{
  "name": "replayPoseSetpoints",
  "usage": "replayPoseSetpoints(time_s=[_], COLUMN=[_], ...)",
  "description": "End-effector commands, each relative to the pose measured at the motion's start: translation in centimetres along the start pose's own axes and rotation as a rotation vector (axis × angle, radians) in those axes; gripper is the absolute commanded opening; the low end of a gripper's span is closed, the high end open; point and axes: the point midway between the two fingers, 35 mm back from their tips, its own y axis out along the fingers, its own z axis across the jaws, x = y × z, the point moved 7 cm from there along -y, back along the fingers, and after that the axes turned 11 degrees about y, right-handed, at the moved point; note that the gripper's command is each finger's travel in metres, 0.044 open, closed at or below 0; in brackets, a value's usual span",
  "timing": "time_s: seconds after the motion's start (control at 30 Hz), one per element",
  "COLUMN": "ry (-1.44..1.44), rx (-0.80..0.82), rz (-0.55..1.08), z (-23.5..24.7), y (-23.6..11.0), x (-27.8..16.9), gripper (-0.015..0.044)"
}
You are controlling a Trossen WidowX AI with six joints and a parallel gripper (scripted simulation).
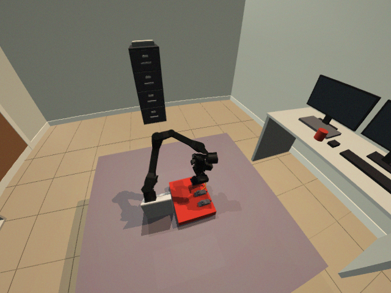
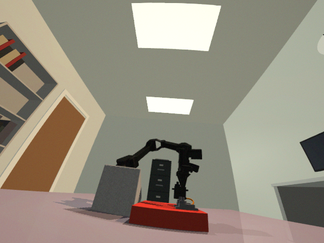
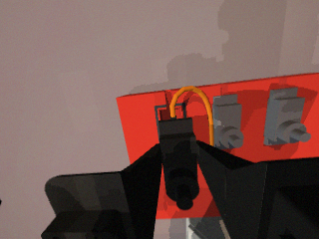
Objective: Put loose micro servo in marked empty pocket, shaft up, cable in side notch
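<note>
Black and held upright, the micro servo is clamped in the hand just above the marked pocket at the corner of the red deck, shaft toward the camera. Its orange cable arches sideways toward the neighbouring grey servo, so it could snag there or miss the side notch, leaving an ear propped up. The marked pocket looks empty; two further pockets each hold a seated grey servo.
</note>
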Motion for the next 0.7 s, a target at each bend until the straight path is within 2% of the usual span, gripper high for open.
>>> replayPoseSetpoints(time_s=[0.0, 0.67], ry=[-0.001, -0.002], rx=[0.004, 0.005], rz=[-0.008, -0.008], z=[0.3, 0.3], y=[-0.2, 1.8], x=[0.5, 0.6], gripper=[0.0, 0.0])
